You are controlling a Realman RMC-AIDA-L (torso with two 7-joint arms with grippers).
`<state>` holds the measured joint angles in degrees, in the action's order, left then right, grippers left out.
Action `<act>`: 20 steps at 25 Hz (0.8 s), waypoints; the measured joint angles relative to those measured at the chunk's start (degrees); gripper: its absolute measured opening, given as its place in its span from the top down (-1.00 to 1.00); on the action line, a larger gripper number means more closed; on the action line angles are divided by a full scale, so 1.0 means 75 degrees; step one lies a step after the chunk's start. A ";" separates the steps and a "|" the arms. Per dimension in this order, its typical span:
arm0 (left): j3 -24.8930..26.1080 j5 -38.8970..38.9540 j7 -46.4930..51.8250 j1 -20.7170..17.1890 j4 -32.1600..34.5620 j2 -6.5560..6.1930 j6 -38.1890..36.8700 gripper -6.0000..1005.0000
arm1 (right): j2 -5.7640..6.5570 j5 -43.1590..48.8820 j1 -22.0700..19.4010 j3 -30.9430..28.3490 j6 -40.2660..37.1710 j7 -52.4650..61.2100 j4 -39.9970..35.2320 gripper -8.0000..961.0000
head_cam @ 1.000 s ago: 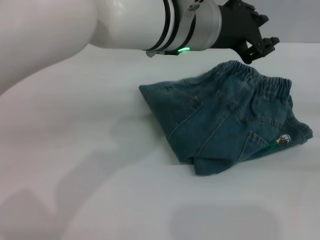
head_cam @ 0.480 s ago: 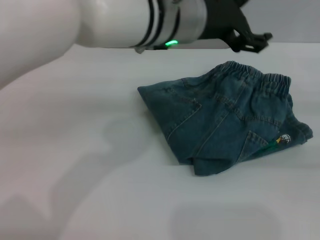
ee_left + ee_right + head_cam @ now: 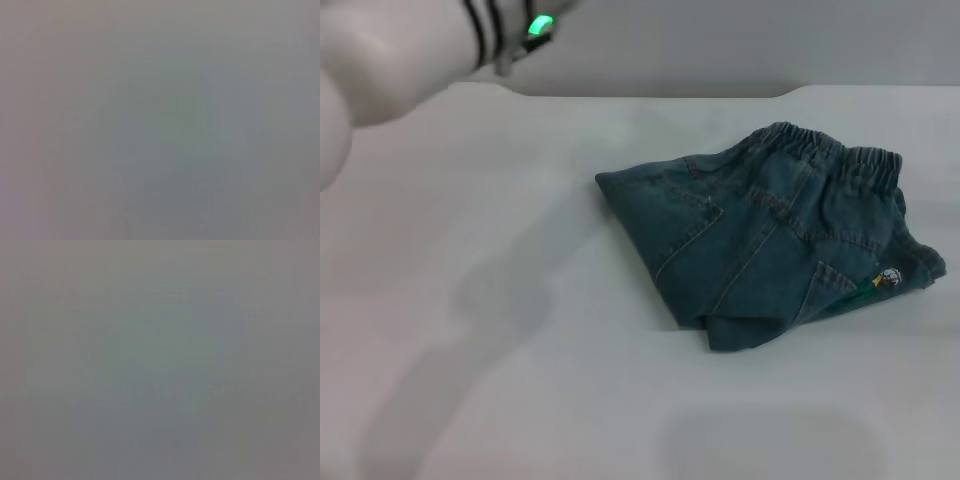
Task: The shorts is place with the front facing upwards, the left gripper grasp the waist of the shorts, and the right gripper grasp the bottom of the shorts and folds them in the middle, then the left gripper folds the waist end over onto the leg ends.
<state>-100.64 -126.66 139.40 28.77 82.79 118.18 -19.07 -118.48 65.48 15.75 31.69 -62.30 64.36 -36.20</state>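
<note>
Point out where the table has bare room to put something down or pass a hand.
Bare table runs along the whole near edge and the robot's left side, bordered by the folded shorts. A thinner strip lies behind the waist. Only the right middle, under the shorts, is taken. The left arm's wrist overhangs the far left corner.

One pair of folded denim shorts (image 3: 770, 240), one white table (image 3: 520, 400), one white arm (image 3: 390, 50) with green ring.

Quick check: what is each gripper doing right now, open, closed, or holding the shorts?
Left gripper: out of view; only its arm's wrist shows, away from the shorts.
Right gripper: not in view.
</note>
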 joint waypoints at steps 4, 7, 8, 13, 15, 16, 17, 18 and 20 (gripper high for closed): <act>-0.0127 0.0344 0.0021 -0.0545 -0.0182 -0.0003 0.1449 -0.68 | 0.0000 -0.0040 -0.0013 -0.0033 0.0031 -0.0175 0.0007 0.07; -0.0600 0.0759 0.0235 -0.1054 -0.0811 -0.0013 0.3639 -0.68 | 0.0000 -0.0047 -0.0005 -0.0046 0.0042 -0.0342 0.0011 0.07; -0.0660 0.0766 0.0321 -0.1084 -0.0908 -0.0013 0.3867 -0.68 | 0.0000 -0.0050 -0.0001 -0.0049 0.0043 -0.0394 0.0011 0.07; -0.1351 0.0665 0.1932 -0.1150 -0.2258 -0.0028 0.6391 -0.68 | 0.0000 -0.0062 0.0064 -0.0053 0.0046 -0.0568 0.0011 0.07; -0.1564 0.0415 0.2670 -0.1068 -0.2812 -0.0041 0.7214 -0.68 | 0.0000 -0.0064 0.0083 -0.0054 0.0046 -0.0633 0.0014 0.07; -0.1647 0.0265 0.2902 -0.1023 -0.3038 -0.0044 0.7477 -0.68 | 0.0000 -0.0065 0.0093 -0.0055 0.0049 -0.0689 0.0021 0.07; -0.1772 0.0059 0.3240 -0.0955 -0.3355 -0.0045 0.7889 -0.68 | 0.0000 -0.0066 0.0109 -0.0068 0.0051 -0.0764 0.0039 0.07; -0.1896 -0.0055 0.3370 -0.0919 -0.3586 -0.0038 0.8219 -0.68 | 0.0000 -0.0067 0.0130 -0.0091 0.0054 -0.0839 0.0059 0.07; -0.2172 -0.0129 0.3424 -0.0863 -0.3896 -0.0029 0.8794 -0.68 | 0.0000 -0.0068 0.0204 -0.0174 0.0056 -0.0999 0.0130 0.07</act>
<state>-116.93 -127.63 165.08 22.30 53.57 117.96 46.89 -118.48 64.97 17.28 30.39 -61.88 56.87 -35.22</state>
